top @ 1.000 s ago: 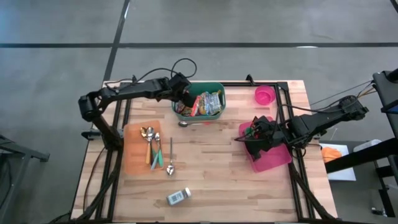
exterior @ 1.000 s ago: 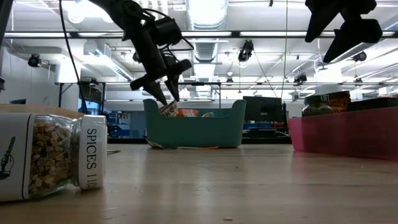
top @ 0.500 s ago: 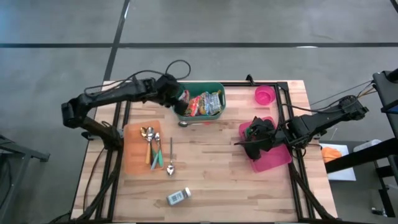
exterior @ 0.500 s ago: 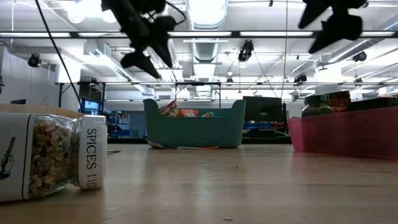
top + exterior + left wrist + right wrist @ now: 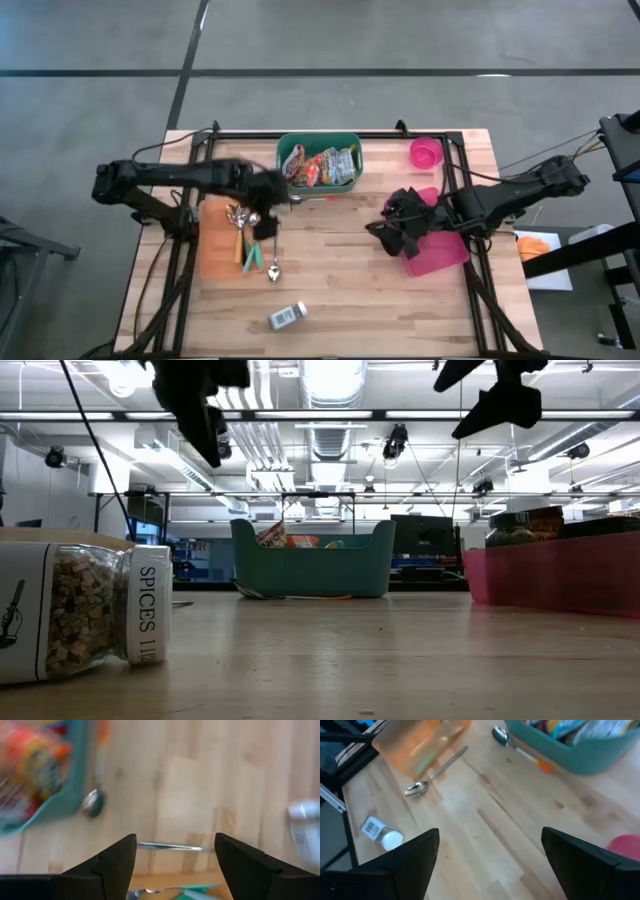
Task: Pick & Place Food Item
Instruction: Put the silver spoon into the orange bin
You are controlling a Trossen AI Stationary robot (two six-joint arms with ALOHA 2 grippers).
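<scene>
High view — risk: my left gripper (image 5: 262, 222) is hanging over the cutlery on the orange board (image 5: 213, 250), away from the teal bin (image 5: 290, 152); dropping here, I am likely to snag a spoon (image 5: 275, 262) instead of food.
High view — right side: my right gripper (image 5: 392, 232) is hovering at the edge of the pink tray (image 5: 448, 254), to the right of the teal bin and nearer the table's front; a low swing could be clipping that rim.
High view — food: the packets (image 5: 325, 166) are sitting inside the teal bin, a bright crumpled heap that could be sliding or tearing under a pinch.
Low view — obstacle: a spice jar (image 5: 75, 608) is lying on its side, well in front of the teal bin, ready to roll if nudged.
Left wrist view — fingers: my fingers (image 5: 111, 865) are standing wide with nothing between them; the teal bin's corner and the packets are showing beyond.
Right wrist view — fingers: my fingers (image 5: 415, 854) are spread wide and empty, bare wood lying between me and the teal bin.
</scene>
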